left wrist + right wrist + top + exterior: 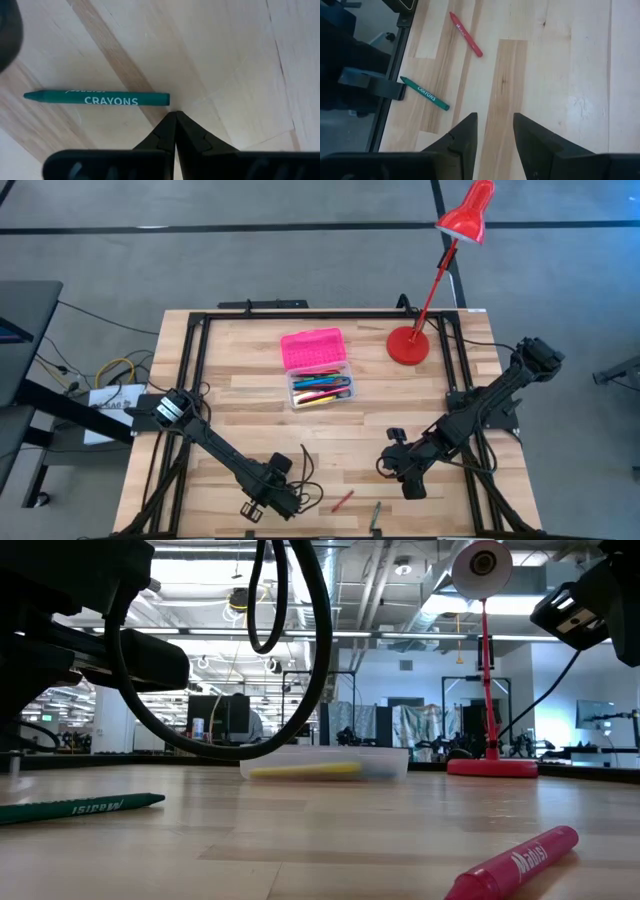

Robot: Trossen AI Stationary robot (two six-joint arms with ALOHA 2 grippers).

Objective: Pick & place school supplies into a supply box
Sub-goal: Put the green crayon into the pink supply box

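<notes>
The supply box (320,388) stands open at the table's middle with several coloured supplies inside, its pink lid (313,348) folded back. A red crayon (343,500) and a green crayon (376,515) lie flat near the front edge. My left gripper (258,505) points down at the front left, shut. In the left wrist view its fingertips (175,117) stand just off the blunt end of a green crayon (97,98), with nothing between them. My right gripper (494,125) hangs open over bare wood at the front right, right of the red crayon (465,34) and the green one (425,93).
A red desk lamp (408,345) stands on its round base at the back right, its head (468,215) leaning out past the far edge. A black frame rail (190,370) runs around the tabletop. Loose black cables (300,470) trail beside my left arm.
</notes>
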